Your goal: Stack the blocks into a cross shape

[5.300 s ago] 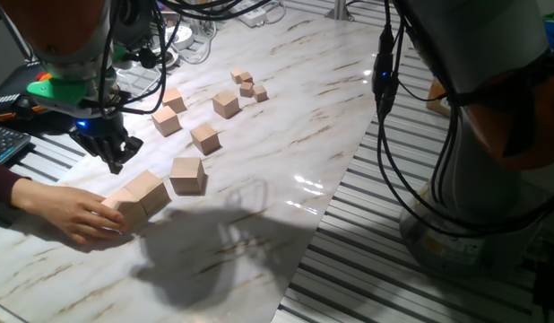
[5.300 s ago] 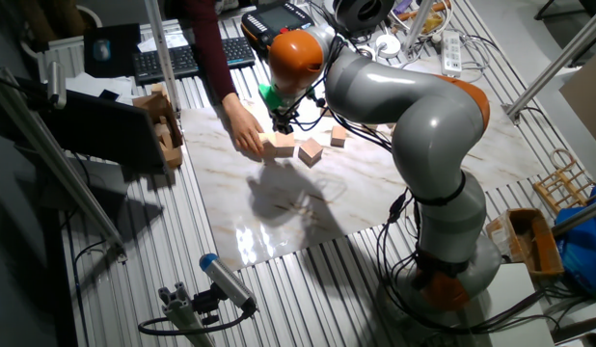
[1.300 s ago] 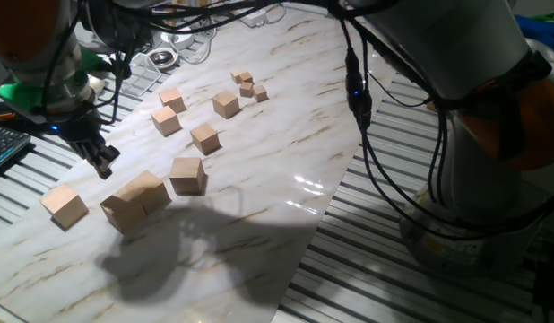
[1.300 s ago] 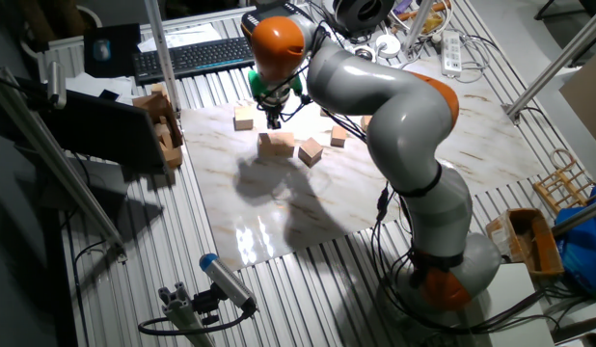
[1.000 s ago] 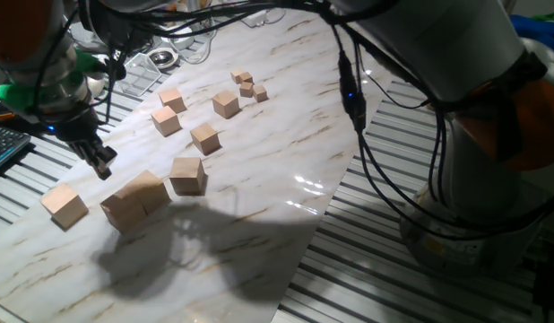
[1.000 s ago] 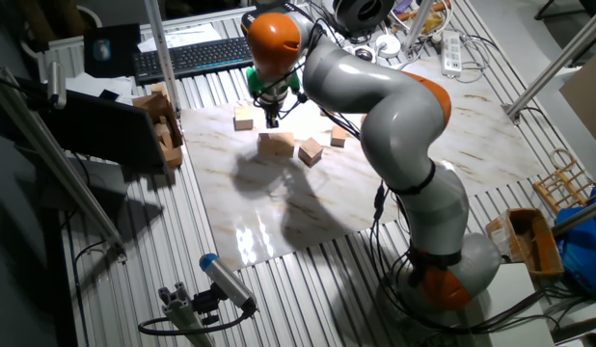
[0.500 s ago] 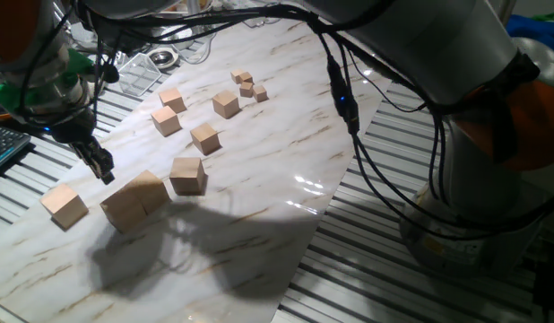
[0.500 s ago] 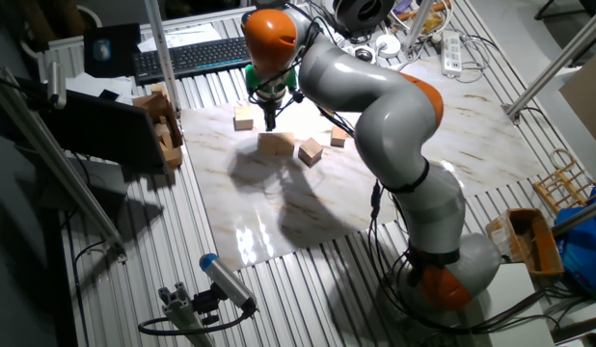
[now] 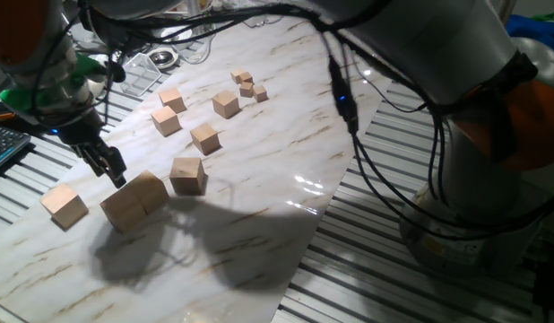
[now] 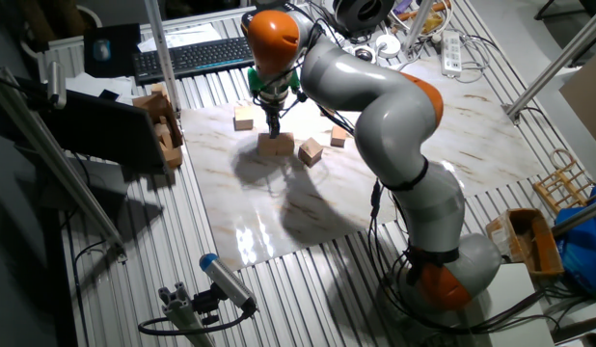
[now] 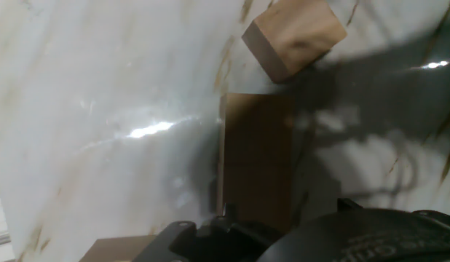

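Four large tan blocks lie on the marble sheet. Two touch side by side as a pair (image 9: 134,199), one lies alone at the left (image 9: 64,205), and one sits to the right (image 9: 187,175). My gripper (image 9: 114,172) hovers just above the pair's back left edge, empty, with its dark fingers a little apart. In the other fixed view my gripper (image 10: 275,127) hangs over the pair (image 10: 274,146). The hand view shows the pair (image 11: 254,160) straight below and the right-hand block (image 11: 294,35) beyond it.
Medium wooden cubes (image 9: 204,138) (image 9: 166,120) (image 9: 226,106) lie further back on the sheet, with tiny cubes (image 9: 248,86) behind them. A keyboard (image 9: 4,144) sits at the left edge. Metal slats (image 9: 367,269) run along the sheet's right side, and cables hang from the arm.
A person's hand placed the left block and left, seconds ago. Over the last second my gripper has moved right and down, from between the lone block and the pair to just over the pair.
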